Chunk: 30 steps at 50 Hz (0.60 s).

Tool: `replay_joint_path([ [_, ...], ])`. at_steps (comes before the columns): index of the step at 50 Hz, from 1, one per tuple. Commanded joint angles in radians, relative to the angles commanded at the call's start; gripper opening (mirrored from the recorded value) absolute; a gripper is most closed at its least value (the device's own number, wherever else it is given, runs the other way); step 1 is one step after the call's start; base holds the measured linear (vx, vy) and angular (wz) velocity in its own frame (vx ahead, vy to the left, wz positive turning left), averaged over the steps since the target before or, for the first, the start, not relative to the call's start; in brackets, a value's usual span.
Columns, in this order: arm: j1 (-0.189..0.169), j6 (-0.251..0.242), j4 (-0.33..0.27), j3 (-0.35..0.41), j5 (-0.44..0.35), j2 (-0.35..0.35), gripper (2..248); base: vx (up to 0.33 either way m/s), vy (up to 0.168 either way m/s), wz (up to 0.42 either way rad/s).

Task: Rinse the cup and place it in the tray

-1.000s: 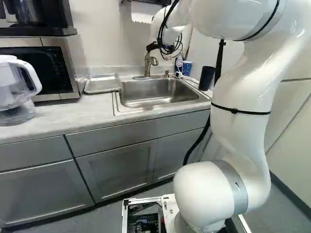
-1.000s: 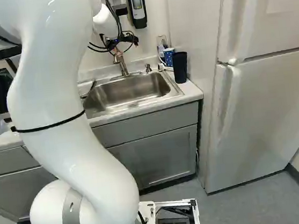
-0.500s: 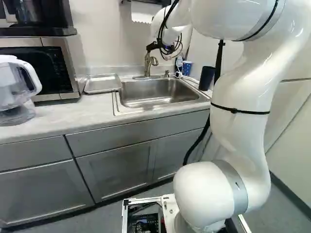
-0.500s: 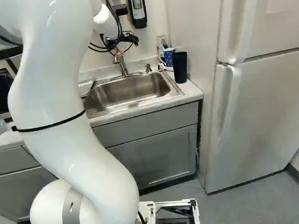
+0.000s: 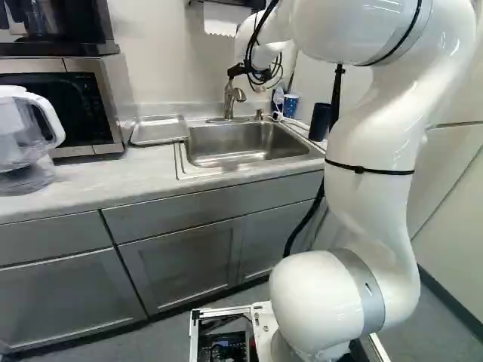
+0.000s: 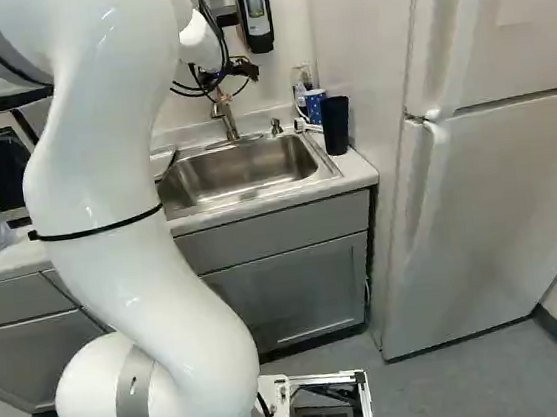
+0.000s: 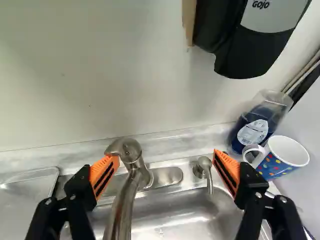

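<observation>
My gripper point(image 5: 260, 75) hangs over the back of the sink point(image 5: 198, 154), near the faucet, partly hidden by cables in the left base view. In the wrist view the gripper point(image 7: 164, 171) is open, with the faucet point(image 7: 131, 165) in view between its fingers and nothing gripped. A blue mug with coloured dots point(image 7: 276, 161) stands beyond one finger, at the sink's back corner. A tall dark cup point(image 6: 336, 124) is beside that corner in the right base view. The metal tray point(image 5: 160, 132) lies on the counter, on the microwave's side of the sink.
A soap bottle point(image 7: 254, 131) stands behind the mug, and a black dispenser point(image 7: 245, 45) hangs on the wall above. The microwave point(image 5: 68, 102) and a clear pitcher point(image 5: 26, 143) occupy the counter. A fridge point(image 6: 488, 195) stands beside the sink cabinet.
The arm's elbow and upper part have shifted slightly, leftward in the left base view and rightward in the right one. The gripper end has barely moved; the base has stayed put.
</observation>
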<state>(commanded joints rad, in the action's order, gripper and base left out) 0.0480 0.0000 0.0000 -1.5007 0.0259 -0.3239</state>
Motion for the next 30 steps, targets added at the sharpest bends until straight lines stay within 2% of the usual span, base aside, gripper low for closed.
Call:
replay_joint_path([
  [19,0.003,0.0,0.0,-0.043,-0.065,-0.037,247,0.0,0.0,0.0],
  [30,0.003,0.0,0.0,-0.043,-0.068,-0.037,247,0.0,0.0,0.0],
])
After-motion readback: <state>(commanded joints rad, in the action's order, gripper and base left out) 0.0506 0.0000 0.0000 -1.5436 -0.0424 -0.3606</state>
